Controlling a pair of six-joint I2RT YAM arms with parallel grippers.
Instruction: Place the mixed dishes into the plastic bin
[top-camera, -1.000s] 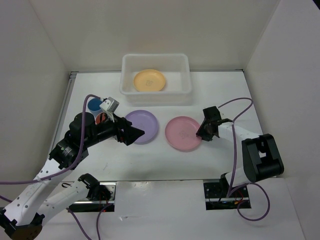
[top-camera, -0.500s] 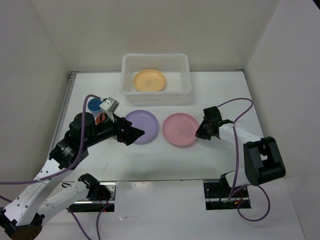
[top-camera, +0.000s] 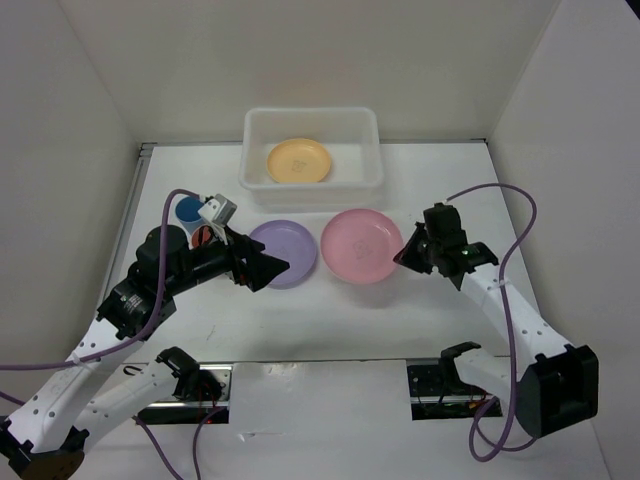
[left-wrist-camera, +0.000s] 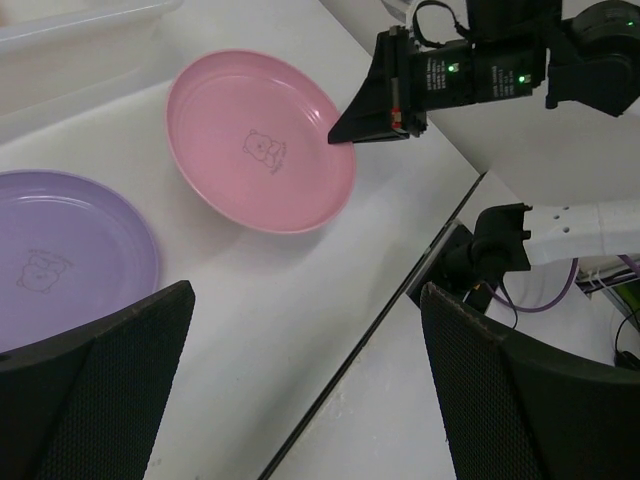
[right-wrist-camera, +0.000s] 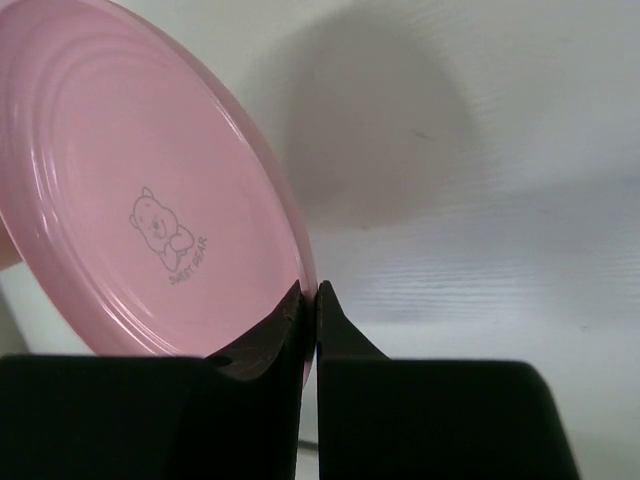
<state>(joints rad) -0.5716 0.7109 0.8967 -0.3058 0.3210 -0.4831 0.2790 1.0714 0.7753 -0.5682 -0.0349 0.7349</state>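
Right of centre on the white surface (top-camera: 450, 180), the right arm (top-camera: 500, 295) has the pink plate (top-camera: 362, 245) by its right-hand rim. The right jaws are pinched fully shut on that edge; the wrist view shows the two black fingertips (right-wrist-camera: 290, 315) pressed together with only the thin rim (right-wrist-camera: 305, 285) between them. A second ago the plate lay flat and lower in the frame. Now it sits higher and further left, nearer the plastic bin (top-camera: 375, 165), and it is tilted, with the gripped side raised. Whether its far edge touches the surface I cannot tell. The arm has also stretched out, and its bulky black joint has dropped from mid right toward the lower right corner.

At upper centre, the bin holds the yellow-orange plate (top-camera: 298, 160), as before. The purple plate (top-camera: 285, 252) lies flat just left of the pink one, unmoved. The blue cup (top-camera: 187, 209) stands at middle left, and the red cup (top-camera: 202, 236) is partly hidden behind the left arm (top-camera: 165, 265). The left jaws hang spread wide over the purple plate's near edge, holding nothing and in the same pose as a second ago.
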